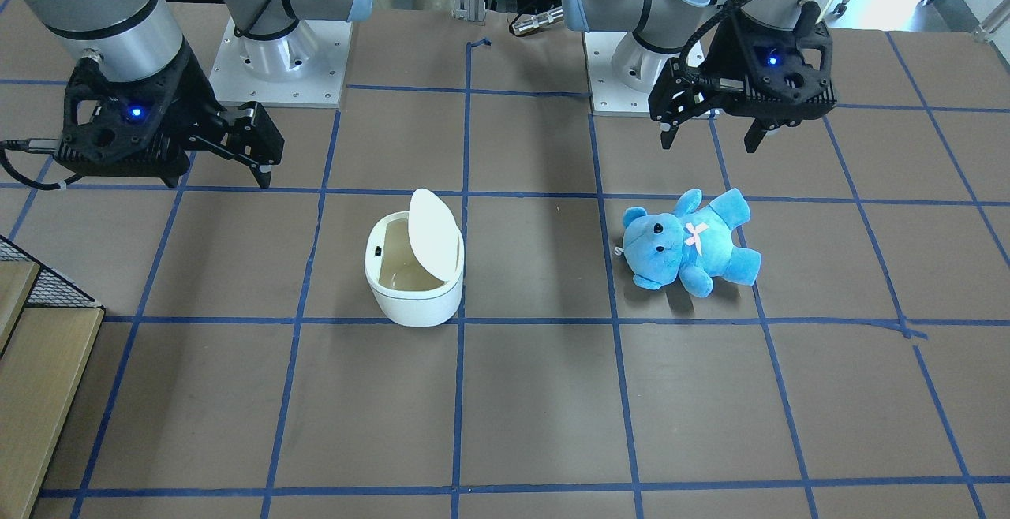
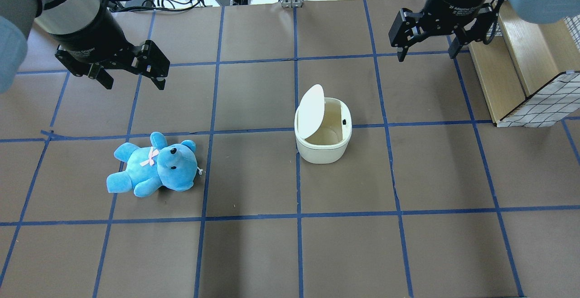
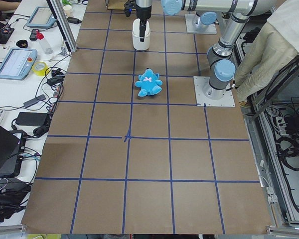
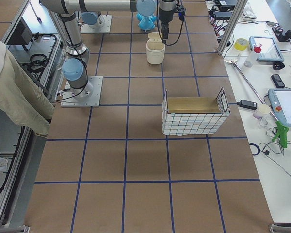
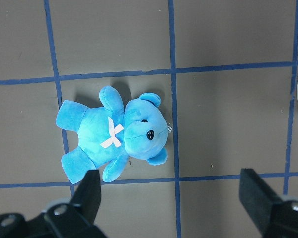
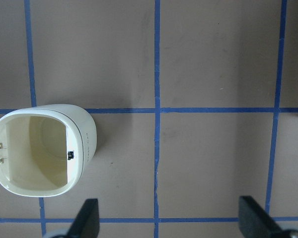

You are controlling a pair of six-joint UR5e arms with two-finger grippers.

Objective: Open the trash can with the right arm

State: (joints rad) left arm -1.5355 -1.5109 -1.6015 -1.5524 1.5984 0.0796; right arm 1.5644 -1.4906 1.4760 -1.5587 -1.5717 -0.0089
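Observation:
The white trash can (image 2: pixel 322 146) stands mid-table with its lid (image 2: pixel 311 110) swung up on the hinge, so the beige inside shows. It also shows in the front view (image 1: pixel 414 298) and low left in the right wrist view (image 6: pixel 84 144). My right gripper (image 2: pixel 426 56) is open and empty. It hangs above the table, beyond and to the right of the can, apart from it; it also shows in the front view (image 1: pixel 219 176). My left gripper (image 2: pixel 134 84) is open and empty above a blue teddy bear (image 2: pixel 154 164).
A wooden box with a wire-grid wall (image 2: pixel 534 76) stands at the table's right edge, close to my right arm. The teddy (image 5: pixel 114 136) lies on its back on the brown table with blue tape lines. A person stands by the robot's base (image 4: pixel 14 82).

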